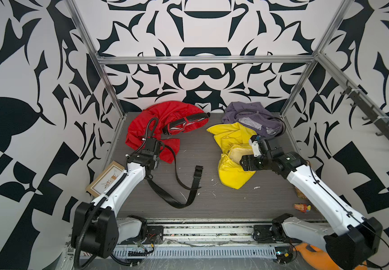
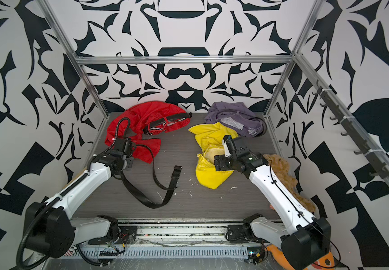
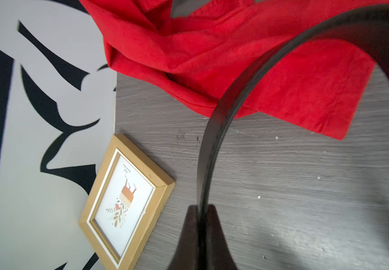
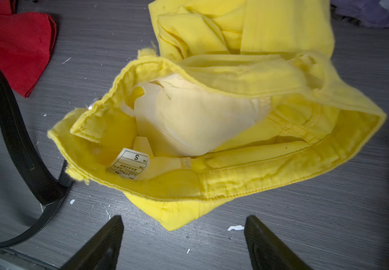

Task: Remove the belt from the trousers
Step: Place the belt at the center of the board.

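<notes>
The black belt (image 1: 163, 194) lies in a loose loop on the grey table (image 1: 235, 205), apart from the yellow trousers (image 1: 232, 175); both top views show it (image 2: 137, 192). My left gripper (image 1: 152, 164) is shut on one stretch of the belt, and in the left wrist view the strap (image 3: 208, 152) rises from between the closed tips (image 3: 203, 207). My right gripper (image 1: 247, 163) hovers over the yellow trousers (image 4: 282, 77), open, with nothing between its fingers (image 4: 184, 224). The trousers' waistband gapes open with no belt in it. Part of the belt (image 4: 13, 121) shows beside them.
Red trousers (image 1: 165, 112) with another black belt (image 1: 189, 118) lie at the back left, purple trousers (image 1: 247, 112) at the back right. A gold picture frame (image 3: 128, 201) leans at the left wall. A brown plush toy (image 2: 282, 170) and a small toy (image 1: 302, 207) lie at the right.
</notes>
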